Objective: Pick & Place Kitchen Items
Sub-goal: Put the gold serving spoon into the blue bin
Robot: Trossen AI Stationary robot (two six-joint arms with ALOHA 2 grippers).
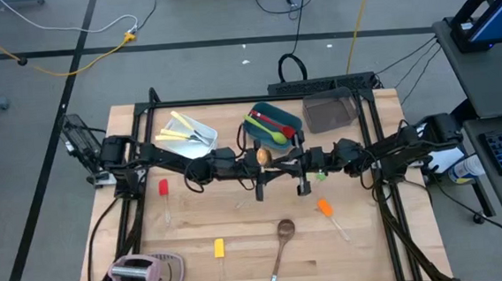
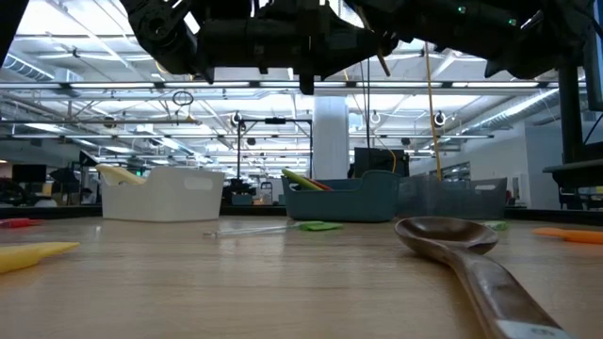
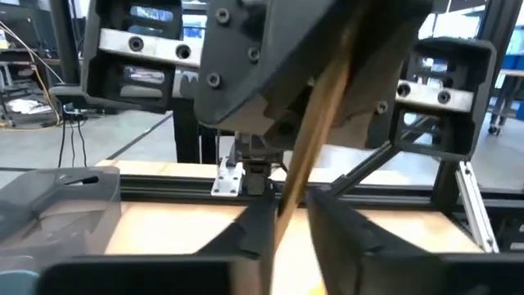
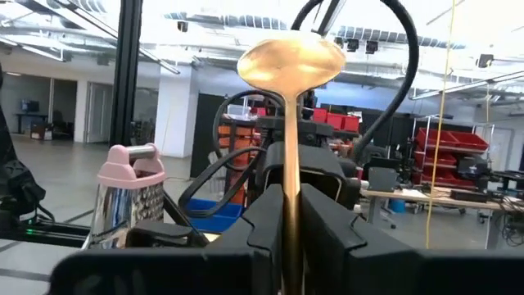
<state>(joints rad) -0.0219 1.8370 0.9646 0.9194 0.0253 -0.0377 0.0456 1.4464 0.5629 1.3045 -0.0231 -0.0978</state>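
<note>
A: How are the two arms posed?

B: Both are stretched level above the middle of the bench [image 1: 241, 256], reaching toward each other from opposite sides. The left gripper [image 1: 260, 189] and the right gripper [image 1: 302, 186] face one another, just in front of the teal tub [image 1: 275, 126].

A: And the gold spoon?

B: The gold spoon [image 4: 291, 61] is held in the air between them, its bowl showing near the left arm's wrist in the high view. In the right wrist view the right jaws are closed tight on its handle, the bowl pointing away toward the other arm.

A: Does the left one have it too?

B: The handle runs down into the narrow gap between the left jaws, which stand slightly apart; I cannot tell whether they press on it.

A: Anything on the bench below?

B: A wooden spoon [image 1: 281, 243], an orange spatula [image 1: 327, 210], a yellow spatula [image 1: 219, 248] and a red spatula [image 1: 163, 189] lie there, well apart.
</note>
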